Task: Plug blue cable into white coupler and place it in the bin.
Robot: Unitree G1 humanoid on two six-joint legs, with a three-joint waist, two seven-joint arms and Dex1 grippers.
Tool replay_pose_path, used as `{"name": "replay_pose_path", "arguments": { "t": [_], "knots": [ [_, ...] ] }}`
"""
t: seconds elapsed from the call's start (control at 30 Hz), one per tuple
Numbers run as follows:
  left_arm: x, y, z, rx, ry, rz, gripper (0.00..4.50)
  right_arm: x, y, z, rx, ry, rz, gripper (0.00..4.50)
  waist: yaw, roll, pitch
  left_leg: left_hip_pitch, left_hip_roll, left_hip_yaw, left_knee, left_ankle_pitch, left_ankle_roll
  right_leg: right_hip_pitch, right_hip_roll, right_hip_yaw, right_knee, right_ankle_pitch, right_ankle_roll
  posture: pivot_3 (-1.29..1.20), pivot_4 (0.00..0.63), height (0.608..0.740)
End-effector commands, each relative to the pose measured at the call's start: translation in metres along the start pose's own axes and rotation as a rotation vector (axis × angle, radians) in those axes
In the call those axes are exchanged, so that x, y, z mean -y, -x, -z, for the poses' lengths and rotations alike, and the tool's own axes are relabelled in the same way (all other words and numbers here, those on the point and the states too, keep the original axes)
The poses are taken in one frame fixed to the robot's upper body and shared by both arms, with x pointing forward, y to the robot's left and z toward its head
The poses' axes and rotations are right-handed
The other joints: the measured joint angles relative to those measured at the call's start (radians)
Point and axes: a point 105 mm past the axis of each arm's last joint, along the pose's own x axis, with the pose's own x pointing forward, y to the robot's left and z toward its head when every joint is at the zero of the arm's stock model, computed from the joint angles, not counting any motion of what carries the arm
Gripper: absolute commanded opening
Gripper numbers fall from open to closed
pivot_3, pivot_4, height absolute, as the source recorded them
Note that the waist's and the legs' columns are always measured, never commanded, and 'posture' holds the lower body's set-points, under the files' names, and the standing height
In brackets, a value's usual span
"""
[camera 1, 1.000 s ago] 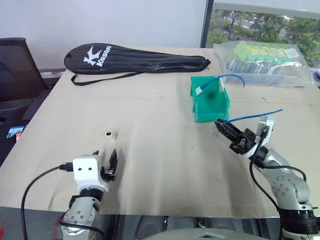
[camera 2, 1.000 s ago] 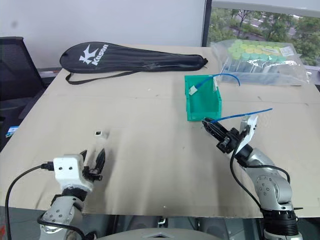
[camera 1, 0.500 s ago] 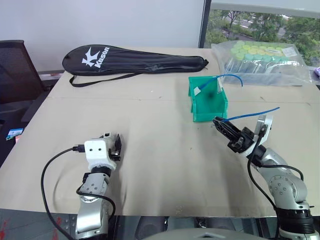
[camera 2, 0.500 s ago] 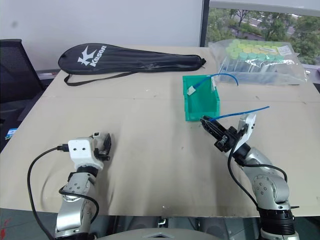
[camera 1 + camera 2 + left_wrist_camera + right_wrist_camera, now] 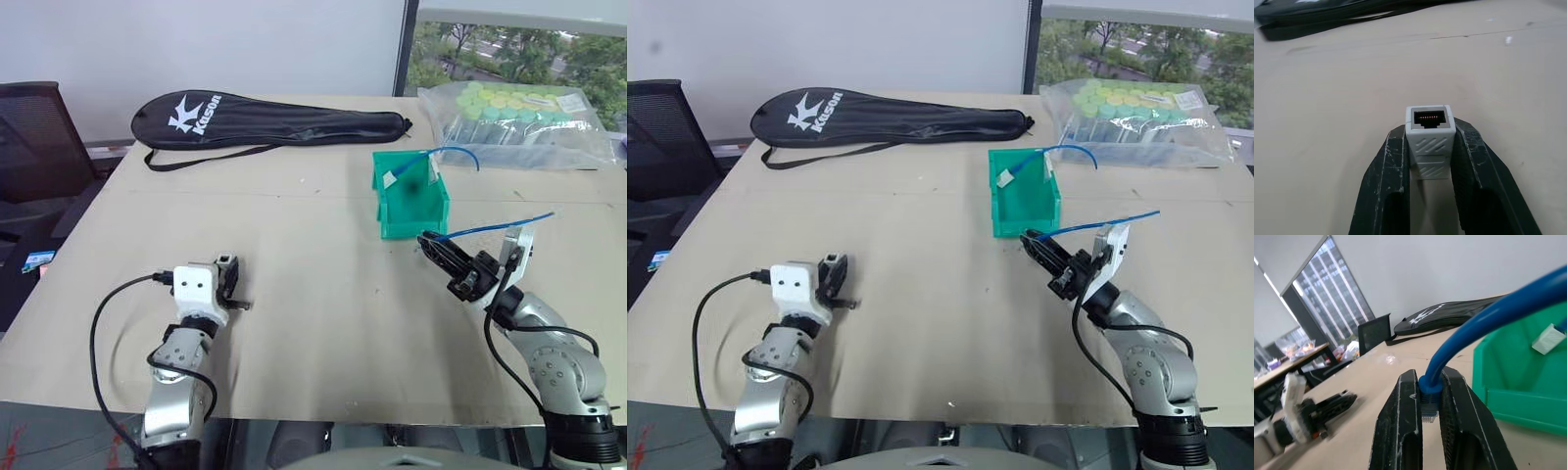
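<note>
Left of the worktop's middle, the left gripper pinches the white coupler between its two black fingers, the dark socket facing up. Toward the front-right, the right gripper is pressed together on the blue cable just behind its clear plug (the cable trails off to the right). The bin stands just beyond it, toward the back edge, holding a second blue cable with its own coupler.
</note>
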Motion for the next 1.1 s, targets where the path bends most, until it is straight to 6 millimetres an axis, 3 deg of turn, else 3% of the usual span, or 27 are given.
{"name": "replay_pose_path", "arguments": {
  "t": [0.03,0.2,0.43,0.73,1.1],
  "knots": [
    [0.036,-0.018,-0.011,0.018,0.047,0.331,0.53,-0.016,-0.009,-0.014,-0.005,0.107,-0.115,0.00,0.000,0.000,0.000,0.000,0.000,0.000,0.000,0.000,0.000,0.000,0.001,-0.001,0.000,0.000,0.000,0.00,0.150,0.740],
    [0.110,-0.021,-0.039,0.046,-0.006,0.971,0.53,-0.029,-0.024,-0.009,-0.104,0.225,-0.268,0.00,-0.011,-0.004,0.002,-0.004,-0.001,0.003,0.002,0.000,0.000,0.000,0.002,0.002,-0.005,0.002,0.003,0.00,0.150,0.740],
    [0.158,-0.035,-0.070,0.058,-0.055,1.365,0.53,-0.038,-0.040,0.003,-0.195,0.329,-0.373,0.00,-0.013,-0.009,0.006,-0.004,0.000,0.002,0.001,0.000,0.000,0.000,0.009,0.002,-0.005,0.002,0.004,0.00,0.150,0.740],
    [0.172,-0.035,-0.073,0.041,-0.095,1.534,0.53,-0.029,-0.045,0.015,-0.235,0.390,-0.347,0.00,-0.014,-0.011,0.007,-0.004,0.002,0.001,0.001,0.000,0.000,-0.003,0.014,0.003,-0.002,0.002,0.004,0.00,0.150,0.740],
    [0.174,-0.037,-0.070,0.053,-0.123,1.542,0.53,-0.032,-0.034,0.028,-0.332,0.384,-0.416,0.00,-0.013,-0.011,0.007,-0.004,0.002,0.001,0.001,0.000,0.000,-0.003,0.013,0.005,-0.001,0.002,0.004,0.00,0.150,0.740]
  ]
}}
